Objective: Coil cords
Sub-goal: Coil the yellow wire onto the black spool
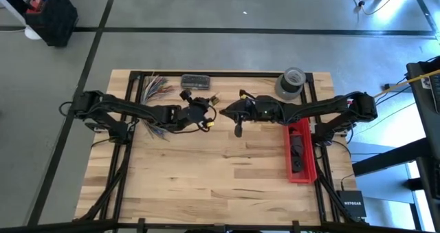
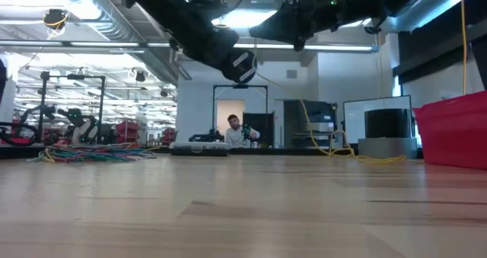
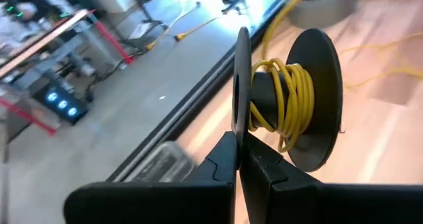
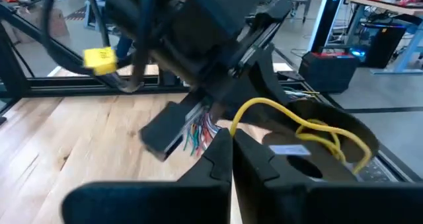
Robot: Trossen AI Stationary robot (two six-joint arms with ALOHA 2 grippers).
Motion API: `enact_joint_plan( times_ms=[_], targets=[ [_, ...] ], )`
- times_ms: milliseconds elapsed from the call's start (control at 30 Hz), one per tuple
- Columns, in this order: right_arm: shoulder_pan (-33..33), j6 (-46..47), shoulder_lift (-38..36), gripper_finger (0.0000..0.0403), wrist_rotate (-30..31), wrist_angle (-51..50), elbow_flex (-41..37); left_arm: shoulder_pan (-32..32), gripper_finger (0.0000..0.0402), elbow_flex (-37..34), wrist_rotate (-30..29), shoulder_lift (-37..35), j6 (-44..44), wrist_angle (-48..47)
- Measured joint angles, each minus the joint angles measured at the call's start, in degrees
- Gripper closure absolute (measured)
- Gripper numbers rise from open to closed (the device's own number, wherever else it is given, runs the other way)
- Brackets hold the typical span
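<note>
A black spool with yellow cord wound on its core hangs above the table's far middle. My left gripper is shut on it, coming from the table's left. My right gripper faces it from the table's right and is shut on the cord's loose stretch. That stretch arcs from the right fingertips over to the spool. Both grippers are well above the wood. My left gripper pinches the rim of the spool's near flange between its two fingers, one finger on each face. The fingers come nearly level from the table's left. The spool stands out beyond the fingertips, lifted clear of the table. My right gripper pinches the yellow cord partway along its loose stretch at the fingertips. The fingers come nearly level from the table's right. The cord rises from them in a slack arc and runs to the spool, clear of the table.
A bundle of multicoloured wires and a dark case lie at the far left. A roll of grey tape sits at the far right. A red bin stands along the right edge. The near half is bare wood.
</note>
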Motion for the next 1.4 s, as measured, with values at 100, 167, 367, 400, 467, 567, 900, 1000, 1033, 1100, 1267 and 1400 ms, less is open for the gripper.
enact_joint_plan(
  times_ms=[100,167,367,400,467,567,900,1000,1033,1100,1267,1400],
  targets=[
    [0.0,0.0,0.0,0.0398,0.0,0.0,0.0,0.0,0.0402,0.0,2.8,1.3,2.7,2.5],
    [0.0,0.0,0.0,0.0398,0.0,0.5,0.0,0.0,0.0402,0.0,4.1,2.2,3.3,4.6],
    [0.1,0.0,4.5,0.0398,0.0,2.3,0.7,0.0,0.0402,0.0,6.4,3.3,4.0,11.2],
    [0.0,0.0,5.5,0.0398,0.0,1.8,1.0,0.0,0.0402,0.0,6.7,3.3,3.8,11.6],
    [0.0,0.0,6.9,0.0398,0.5,1.9,1.5,-0.2,0.0402,0.0,6.9,3.1,3.3,12.0],
    [0.0,-0.3,7.5,0.0398,1.0,2.0,2.0,-0.5,0.0402,0.0,6.5,2.6,3.3,11.9],
    [0.0,-9.2,7.5,0.0398,4.2,-5.4,2.1,-3.6,0.0402,0.0,6.5,-5.0,4.7,8.0],
    [0.0,-11.5,7.4,0.0398,9.7,-9.0,2.2,-5.6,0.0402,0.0,6.3,-8.1,4.6,3.2],
    [0.1,-12.1,7.4,0.0398,11.6,-9.8,2.2,-6.1,0.0402,0.0,6.1,-8.7,4.0,1.3],
    [0.2,-13.1,7.3,0.0398,16.0,-10.7,2.2,-6.8,0.0402,0.0,6.0,-9.8,2.2,-3.3],
    [0.2,-13.9,7.1,0.0397,21.8,-10.2,2.2,-7.1,0.0402,0.0,5.9,-10.6,-1.6,-11.4],
    [0.1,-12.8,7.0,0.0397,21.5,-8.3,2.0,-6.2,0.0402,0.0,5.9,-10.3,-1.8,-12.3]
  ],
)
